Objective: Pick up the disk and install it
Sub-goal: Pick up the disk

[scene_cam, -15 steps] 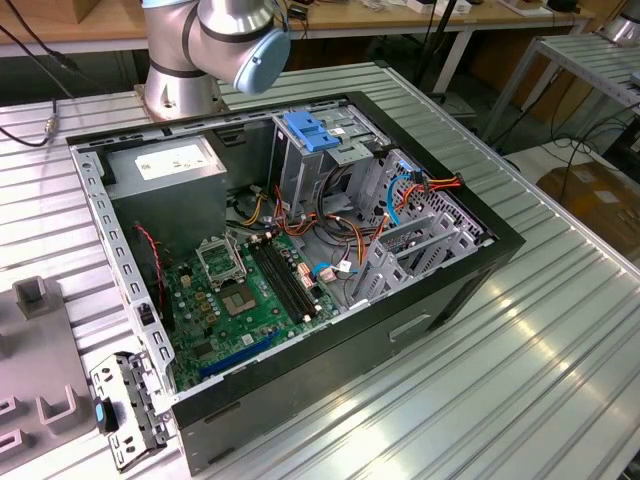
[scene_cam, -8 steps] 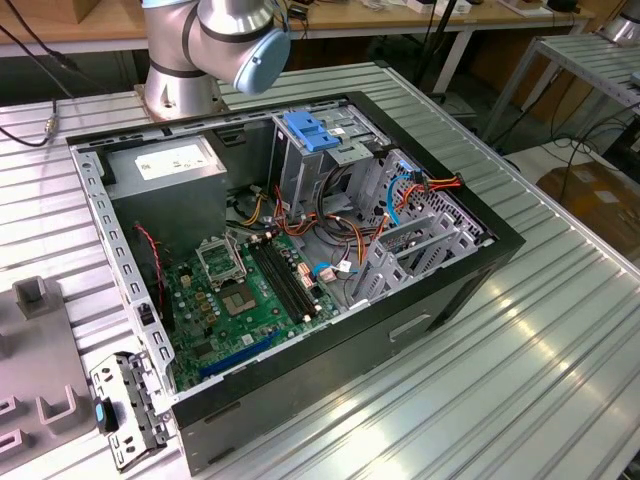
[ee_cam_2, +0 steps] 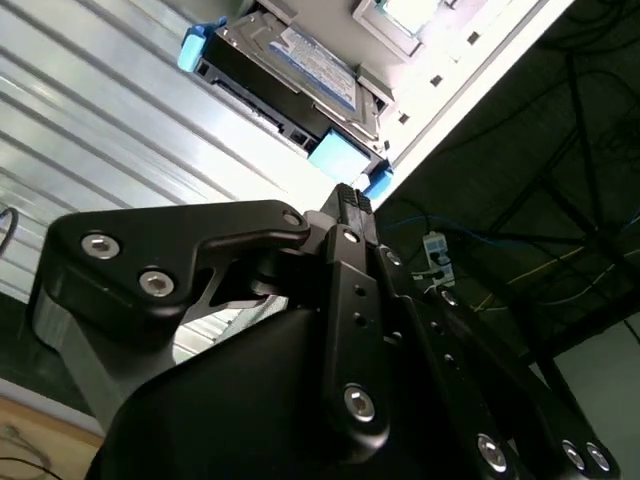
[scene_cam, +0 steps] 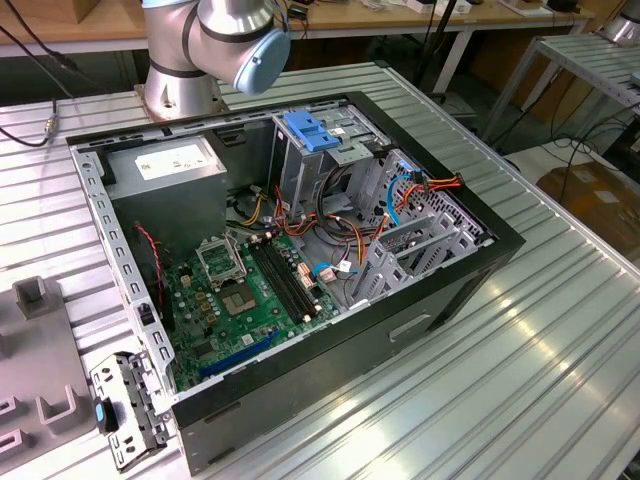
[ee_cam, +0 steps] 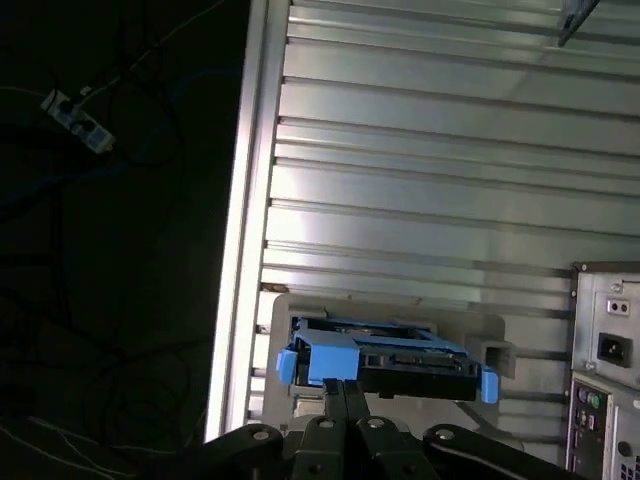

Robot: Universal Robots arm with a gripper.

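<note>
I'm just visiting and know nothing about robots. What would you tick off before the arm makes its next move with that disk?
1. Disk in sight: ok. In the first wrist view the disk sits on a grey holder on the table.
2. Aim: ok. The gripper points at the disk's blue frame.
3. Fingers open for a grasp: not ok. The fingers are pressed together.
4. Contact with the disk: none.
5. Computer case open: ok. In the exterior view the computer case lies with its side off.
6. Room inside the drive cage: cannot tell.
</note>
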